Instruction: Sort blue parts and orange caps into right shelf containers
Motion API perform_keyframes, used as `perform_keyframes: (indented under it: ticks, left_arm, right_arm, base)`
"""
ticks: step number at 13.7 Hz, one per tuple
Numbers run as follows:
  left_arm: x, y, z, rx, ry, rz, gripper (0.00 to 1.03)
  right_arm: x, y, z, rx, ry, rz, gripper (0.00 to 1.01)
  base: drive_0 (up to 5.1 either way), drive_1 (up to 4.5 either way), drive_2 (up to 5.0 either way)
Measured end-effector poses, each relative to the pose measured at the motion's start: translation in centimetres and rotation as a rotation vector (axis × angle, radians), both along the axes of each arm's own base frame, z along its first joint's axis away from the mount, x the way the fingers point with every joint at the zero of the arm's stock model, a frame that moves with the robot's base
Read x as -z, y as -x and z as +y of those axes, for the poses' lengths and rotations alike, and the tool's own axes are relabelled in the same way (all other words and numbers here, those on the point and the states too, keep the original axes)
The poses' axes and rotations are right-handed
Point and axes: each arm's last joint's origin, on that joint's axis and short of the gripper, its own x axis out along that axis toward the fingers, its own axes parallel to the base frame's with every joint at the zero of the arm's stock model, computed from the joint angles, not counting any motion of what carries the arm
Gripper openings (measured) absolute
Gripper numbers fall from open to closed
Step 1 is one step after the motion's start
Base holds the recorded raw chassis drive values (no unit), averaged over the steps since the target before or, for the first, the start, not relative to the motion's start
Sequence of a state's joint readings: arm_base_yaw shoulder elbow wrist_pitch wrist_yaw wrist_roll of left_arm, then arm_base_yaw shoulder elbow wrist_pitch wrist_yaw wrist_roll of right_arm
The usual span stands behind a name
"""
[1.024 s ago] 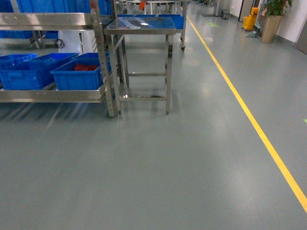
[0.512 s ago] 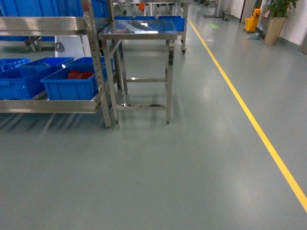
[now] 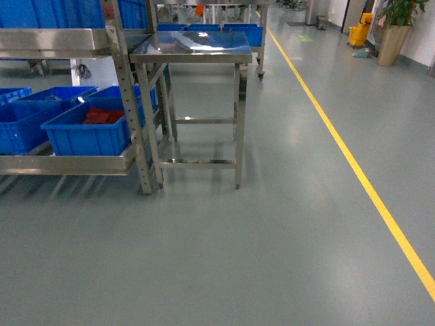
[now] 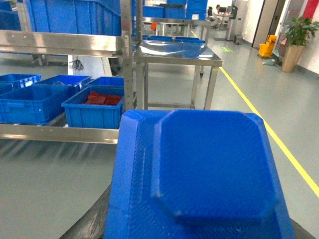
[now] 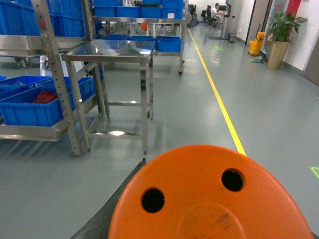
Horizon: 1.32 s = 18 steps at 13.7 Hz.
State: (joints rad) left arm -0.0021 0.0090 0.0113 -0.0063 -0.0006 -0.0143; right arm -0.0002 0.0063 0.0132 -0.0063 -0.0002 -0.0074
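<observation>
A blue part fills the foreground of the left wrist view and an orange cap with two round holes fills that of the right wrist view, and each hand is clenched on the part in its view. The right shelf containers sit on the low level of a steel shelf at the left, the nearest holding red pieces. Just right of the shelf stands a steel table, and a yellow line runs along the grey floor.

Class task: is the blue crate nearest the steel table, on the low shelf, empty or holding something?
Holding something: red items show inside the blue crate.
</observation>
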Motion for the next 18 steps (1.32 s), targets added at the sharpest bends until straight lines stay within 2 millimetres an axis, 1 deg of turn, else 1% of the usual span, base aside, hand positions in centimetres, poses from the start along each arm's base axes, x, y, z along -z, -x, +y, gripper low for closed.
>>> perform_keyframes:
  ticks: [18]
  left_arm:
    - [0.02, 0.00, 0.00, -0.001, 0.000, 0.002, 0.42]
  right_arm:
    - [0.00, 0.00, 0.00, 0.000, 0.000, 0.000, 0.44]
  base:
    - [0.1, 4.30, -4.1]
